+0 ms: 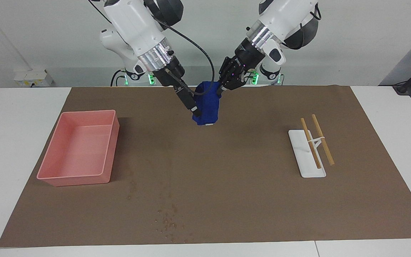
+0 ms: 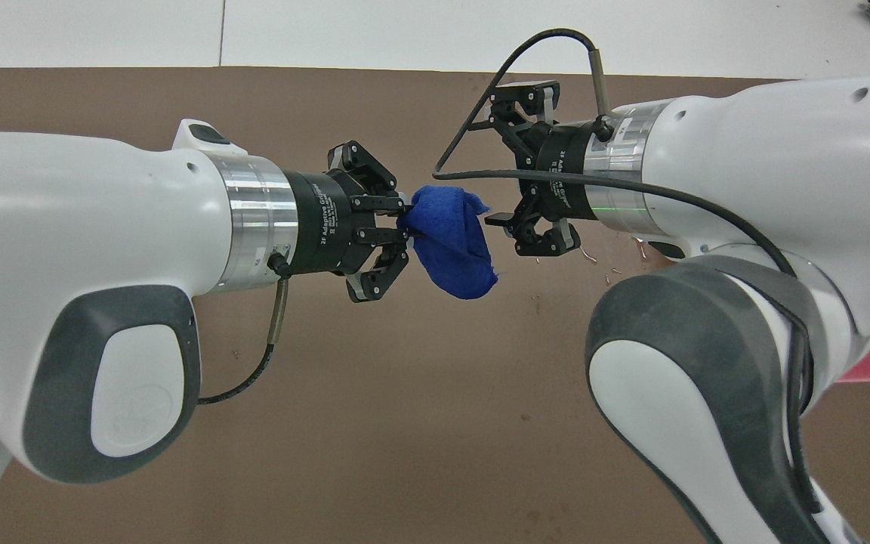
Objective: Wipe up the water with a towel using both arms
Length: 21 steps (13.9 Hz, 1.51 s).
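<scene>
hanging from the clamped left claw [image 2: 405, 230], towel [image 2: 451, 240], right claw [image 2: 514, 151] apart beside it

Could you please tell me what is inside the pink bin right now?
The pink bin looks empty: its bare floor and inner walls show in the facing view. In the overhead view the right arm covers nearly all of it.

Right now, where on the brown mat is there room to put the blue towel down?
Bare mat lies between the pink bin and the white tray with its two sticks. Water drops speckle the edge farthest from the robots. It is crowded where the left gripper holds the towel beside the open right gripper.
</scene>
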Available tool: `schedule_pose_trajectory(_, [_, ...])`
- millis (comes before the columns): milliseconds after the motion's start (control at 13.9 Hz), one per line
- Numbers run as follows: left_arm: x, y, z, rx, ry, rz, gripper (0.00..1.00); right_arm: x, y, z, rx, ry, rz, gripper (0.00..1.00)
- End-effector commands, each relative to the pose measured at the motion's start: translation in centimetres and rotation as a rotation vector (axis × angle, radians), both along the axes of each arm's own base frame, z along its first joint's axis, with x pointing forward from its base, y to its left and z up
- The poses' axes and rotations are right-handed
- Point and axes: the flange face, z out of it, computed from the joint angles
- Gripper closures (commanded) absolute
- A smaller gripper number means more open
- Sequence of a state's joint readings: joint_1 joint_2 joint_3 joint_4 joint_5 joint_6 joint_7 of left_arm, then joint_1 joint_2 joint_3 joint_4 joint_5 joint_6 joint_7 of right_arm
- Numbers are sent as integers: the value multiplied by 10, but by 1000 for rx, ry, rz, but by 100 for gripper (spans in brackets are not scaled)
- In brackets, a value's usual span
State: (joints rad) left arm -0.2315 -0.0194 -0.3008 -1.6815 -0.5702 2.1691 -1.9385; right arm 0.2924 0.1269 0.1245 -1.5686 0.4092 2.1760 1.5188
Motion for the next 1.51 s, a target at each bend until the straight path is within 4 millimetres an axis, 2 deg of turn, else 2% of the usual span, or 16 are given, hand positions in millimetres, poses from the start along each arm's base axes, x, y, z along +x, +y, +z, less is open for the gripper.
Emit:
schedule_pose_trajectory(0, [-5,-3,4,-24,-50,24,100,-8,11,-8,11,55,16,1])
schedule_pose_trajectory(144, [-2,-3,6,-38,-84,47,100,-17,14,-14,-8,105,32,1])
schedule_pose_trajectory(432, [-11,-18,4,-51,-109,40,100,-19,16,-13,-16,104,49,2])
schedule_pose_trajectory(504, [-11,-19,2,-50,-109,36,100,-19,16,-13,-17,104,50,19])
schedule_pose_trajectory(576, [-11,-18,3,-51,-109,39,100,-19,16,-12,-16,99,52,46])
schedule_pose_trajectory(720, [-11,-19,3,-52,-110,38,100,-17,15,-12,-12,95,49,84])
schedule_pose_trajectory(792, [-11,-18,3,-51,-110,38,100,-16,15,-12,-11,92,49,100])
schedule_pose_trajectory(1296, [-8,-15,4,-51,-113,42,100,-11,10,-9,-17,67,40,100])
schedule_pose_trajectory(1368, [-8,-15,4,-50,-114,40,83,-9,9,-9,-13,59,34,100])
schedule_pose_trajectory(1440, [-9,-16,5,-54,-113,43,6,-8,7,-8,-14,54,30,100])
